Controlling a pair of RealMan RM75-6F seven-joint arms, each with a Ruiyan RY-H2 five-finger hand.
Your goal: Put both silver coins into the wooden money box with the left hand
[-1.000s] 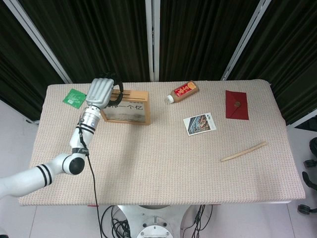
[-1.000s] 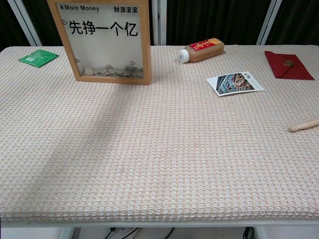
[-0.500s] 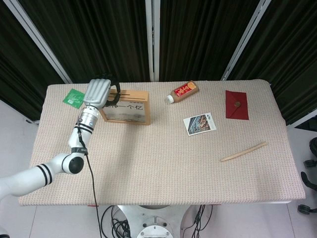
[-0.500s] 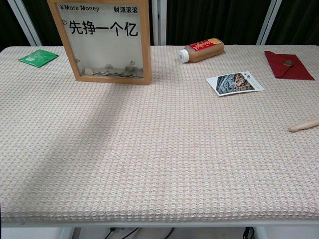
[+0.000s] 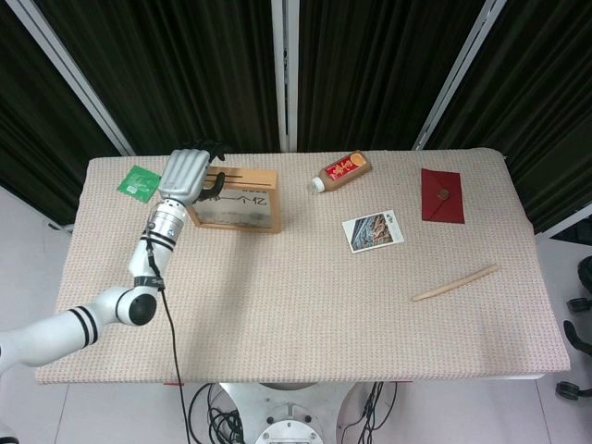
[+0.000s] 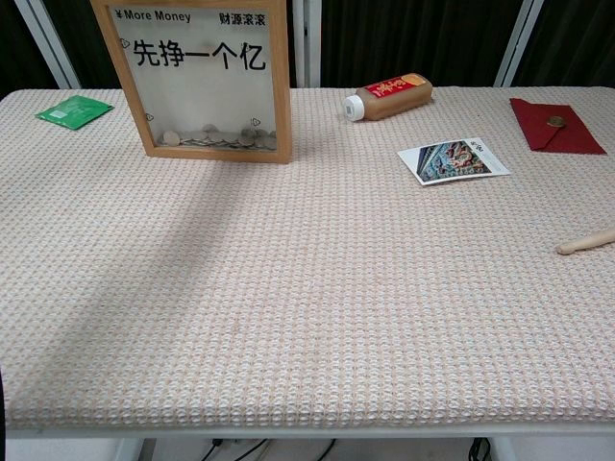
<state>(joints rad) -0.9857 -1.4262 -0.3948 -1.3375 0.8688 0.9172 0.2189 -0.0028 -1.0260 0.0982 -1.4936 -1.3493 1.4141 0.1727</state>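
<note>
One left hand (image 5: pixel 183 173) over the wooden money box's (image 5: pixel 237 201) left top edge, fingers' hold indiscernible.

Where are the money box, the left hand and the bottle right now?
wooden money box (image 6: pixel 280 77), chest view, on its right wooden frame edge.
left hand (image 5: pixel 184 172), head view, on the back of the hand, above the box's left end.
bottle (image 6: pixel 394 97), chest view, on its brown body, lying on its side.

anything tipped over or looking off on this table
The bottle lies on its side near the back edge, cap toward the wooden money box. No spill shows. The money box stands upright with coins inside.
</note>
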